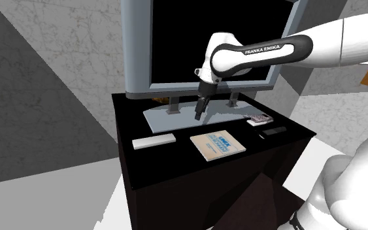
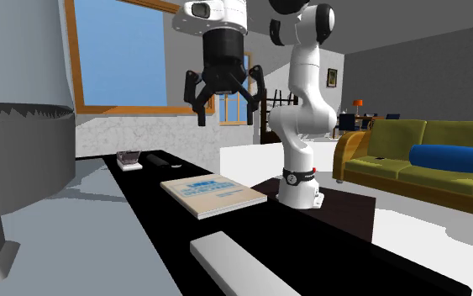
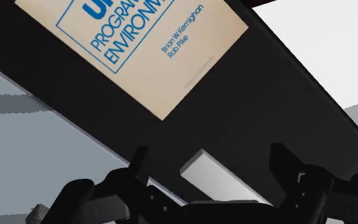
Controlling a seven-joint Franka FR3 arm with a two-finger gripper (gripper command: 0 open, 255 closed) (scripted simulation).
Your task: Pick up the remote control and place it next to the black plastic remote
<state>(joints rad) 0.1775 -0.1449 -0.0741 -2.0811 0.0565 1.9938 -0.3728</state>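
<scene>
Two fingers [image 3: 140, 168] of the gripper [image 2: 224, 109] wide apart, empty, above the cabinet [image 1: 176, 176].

The arm [image 1: 267, 50] bore "FRANKA EMIKA"; the book [image 3: 171, 63] cover read "PROGRAM", "ENVIRON", and "Brian W. Kernighan, Rob Pike", its title words cropped.

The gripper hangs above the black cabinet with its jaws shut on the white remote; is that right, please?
Not quite: the gripper hangs above the black cabinet, but its jaws stand open and empty, and the white remote lies on the cabinet top, as the second exterior view shows.
</scene>
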